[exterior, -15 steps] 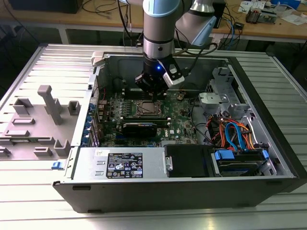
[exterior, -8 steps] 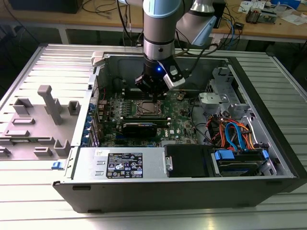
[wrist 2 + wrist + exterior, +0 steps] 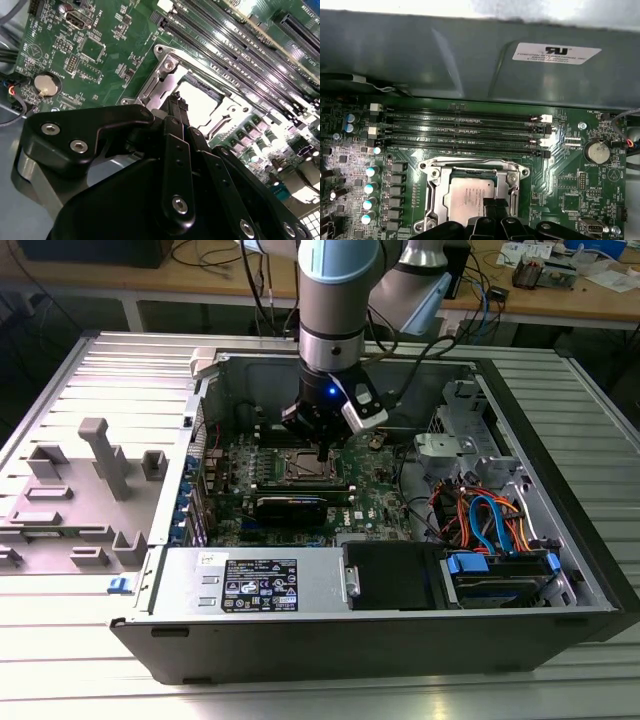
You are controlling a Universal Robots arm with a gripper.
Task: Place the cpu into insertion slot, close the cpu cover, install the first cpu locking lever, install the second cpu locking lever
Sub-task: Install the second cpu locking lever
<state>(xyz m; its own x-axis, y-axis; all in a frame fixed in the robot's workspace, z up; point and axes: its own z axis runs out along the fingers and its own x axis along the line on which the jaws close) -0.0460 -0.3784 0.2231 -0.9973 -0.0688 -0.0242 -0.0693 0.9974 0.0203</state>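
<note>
The cpu (image 3: 470,192) lies in the insertion slot (image 3: 303,468) with its pale silver top showing. The cpu cover (image 3: 436,192) looks flat around it as a silvery frame with a square window. In the second wrist view the cpu (image 3: 200,100) shines bright inside the cover (image 3: 162,75). My gripper (image 3: 321,448) hangs straight over the slot inside the open computer case. Its black fingertips (image 3: 495,206) are pressed together at the chip's edge, and the gripper (image 3: 176,102) is shut with nothing seen between the tips. I cannot make out how the locking levers stand.
Long black memory slots (image 3: 465,132) run beside the socket, below the grey case wall (image 3: 445,55). A black expansion card (image 3: 290,508), power supply (image 3: 255,585) and cabled drive bay (image 3: 495,530) fill the case. A grey fixture (image 3: 90,490) lies at the exterior view's left.
</note>
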